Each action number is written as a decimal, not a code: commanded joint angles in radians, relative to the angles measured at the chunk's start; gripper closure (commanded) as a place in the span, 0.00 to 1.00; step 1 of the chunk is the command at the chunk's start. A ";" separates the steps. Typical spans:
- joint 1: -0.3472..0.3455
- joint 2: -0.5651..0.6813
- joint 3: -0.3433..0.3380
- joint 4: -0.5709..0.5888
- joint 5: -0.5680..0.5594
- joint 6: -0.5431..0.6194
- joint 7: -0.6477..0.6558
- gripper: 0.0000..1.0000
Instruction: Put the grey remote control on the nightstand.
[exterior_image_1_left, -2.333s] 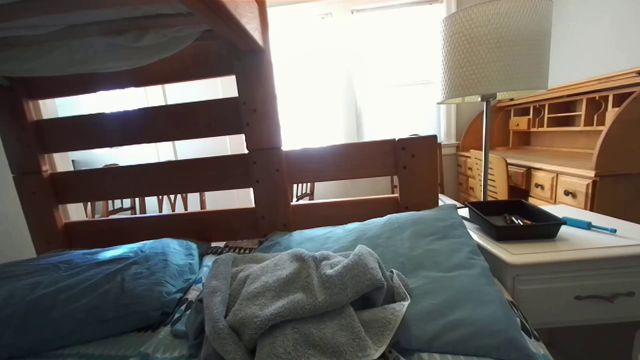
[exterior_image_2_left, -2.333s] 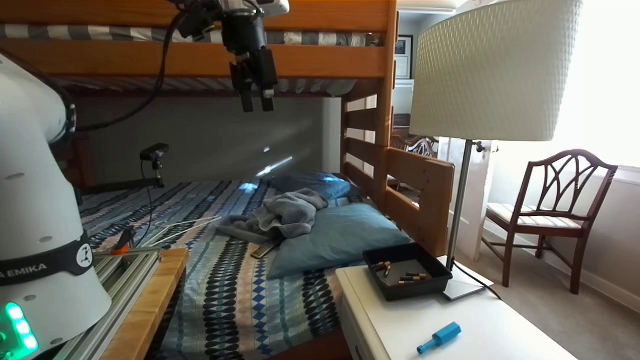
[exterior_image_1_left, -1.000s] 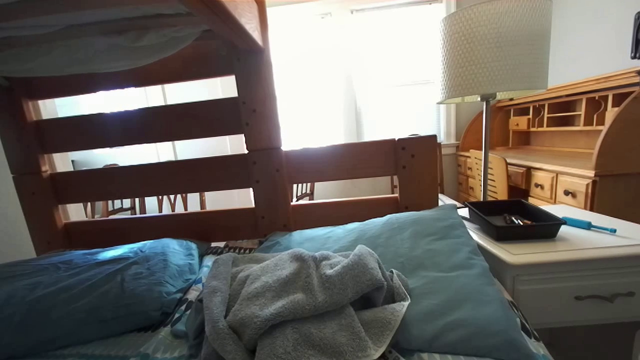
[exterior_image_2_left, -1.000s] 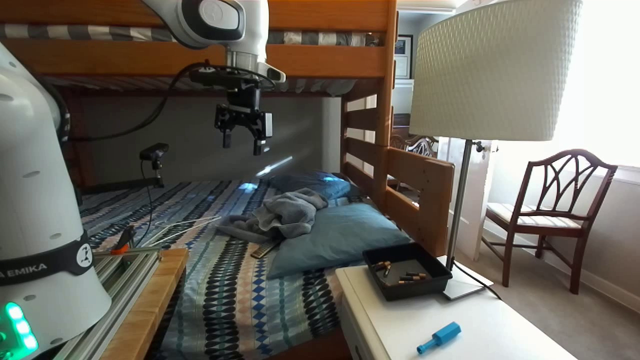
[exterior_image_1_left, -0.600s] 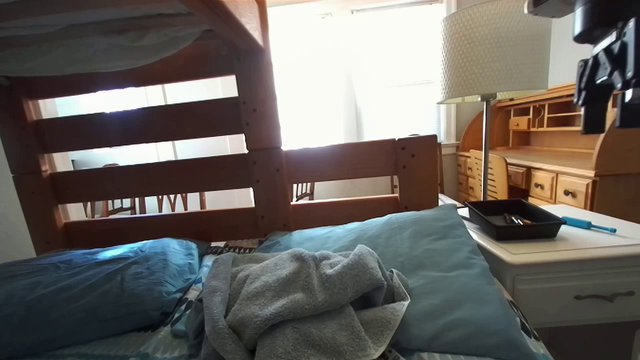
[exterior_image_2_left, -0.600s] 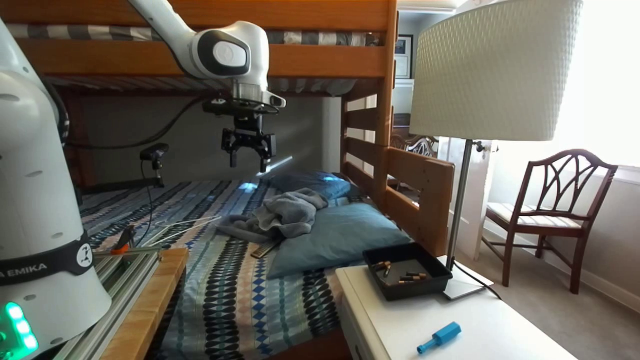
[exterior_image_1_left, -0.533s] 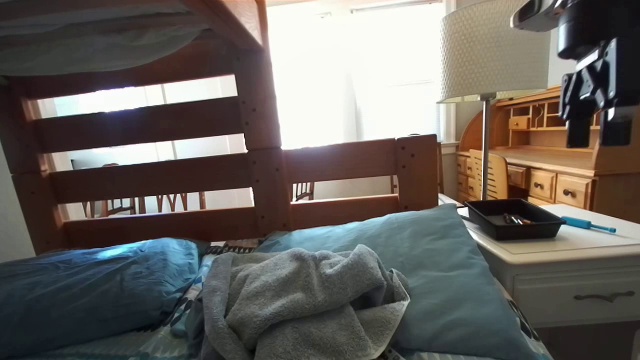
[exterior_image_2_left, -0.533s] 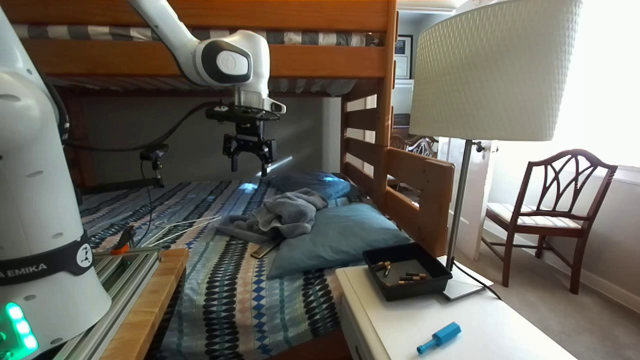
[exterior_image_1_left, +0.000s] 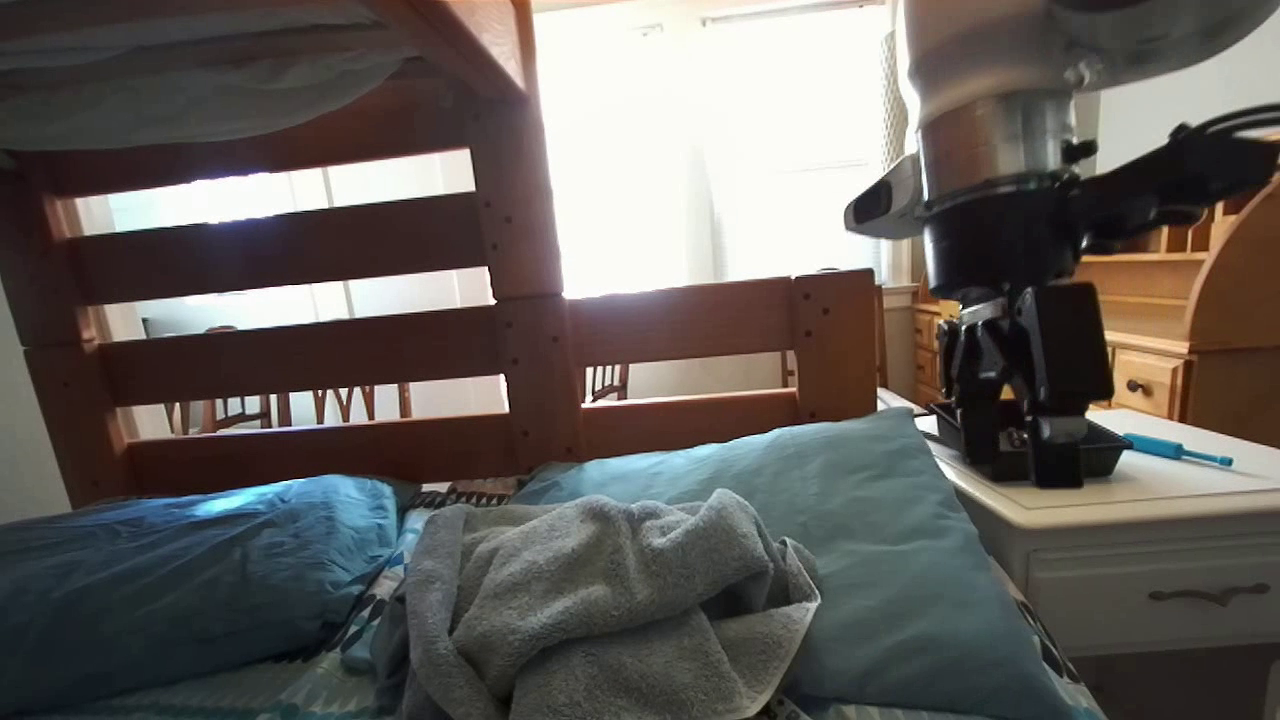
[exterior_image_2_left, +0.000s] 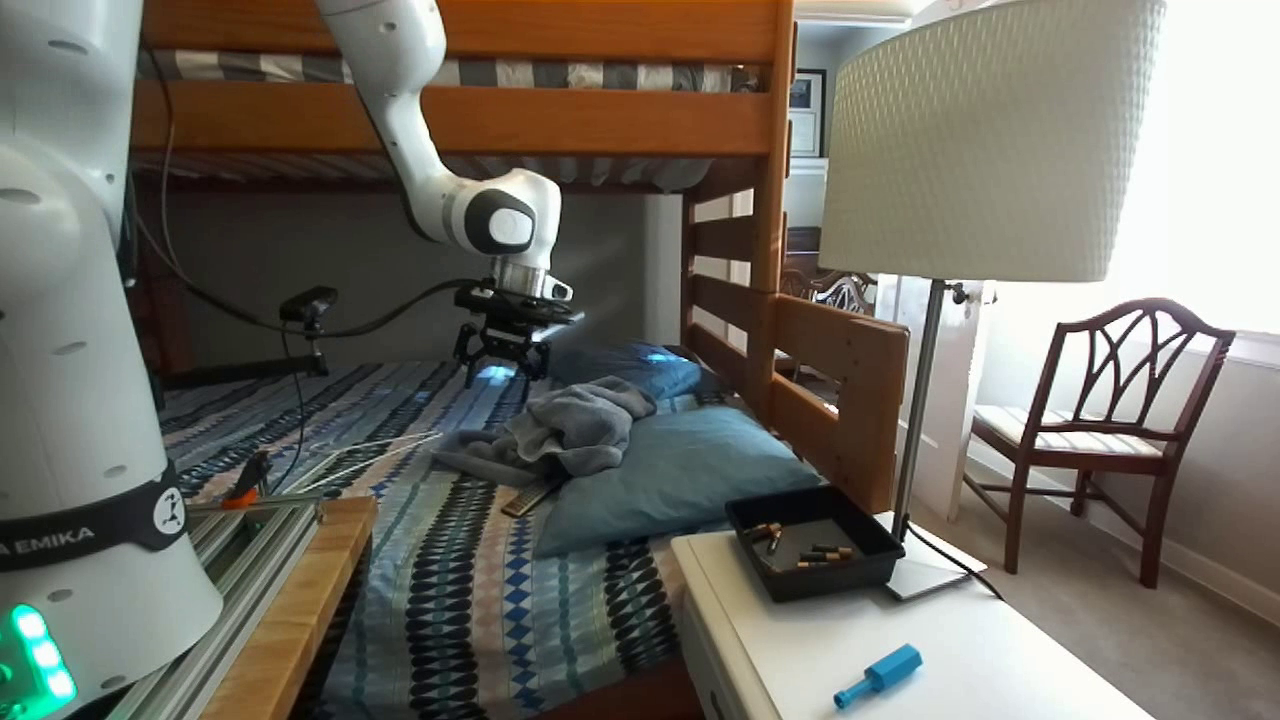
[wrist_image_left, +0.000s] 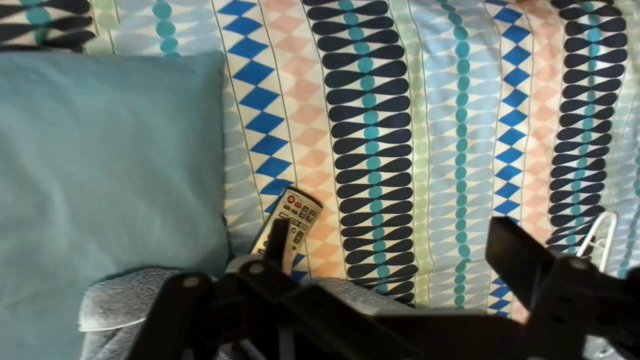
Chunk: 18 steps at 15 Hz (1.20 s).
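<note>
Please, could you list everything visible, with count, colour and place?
bed: one, brown, in both exterior views
bedspread: one, multicoloured, on bed
pillows: two, blue, on bedspread
towel: one, grey, on bedspread
remote control: one, grey, on bedspread
nightstand: one, white, beside bed
tray: one, black, on nightstand
batteries: several, copper-black, in tray
tool: one, blue, on nightstand
lamp: one, white, beside tray
desk: one, light brown, beyond nightstand
chairs: at least two, brown, beyond bed
window: at least one, white, beyond bed
camera: one, black, above bedspread
robot arm: one, white, beside bed
gripper: one, black, open above bedspread
</note>
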 joint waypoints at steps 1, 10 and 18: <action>-0.032 0.184 0.056 0.162 -0.093 -0.087 -0.042 0.00; -0.021 0.377 0.126 0.372 -0.194 -0.345 -0.236 0.00; -0.004 0.373 0.151 0.397 -0.164 -0.458 -0.317 0.00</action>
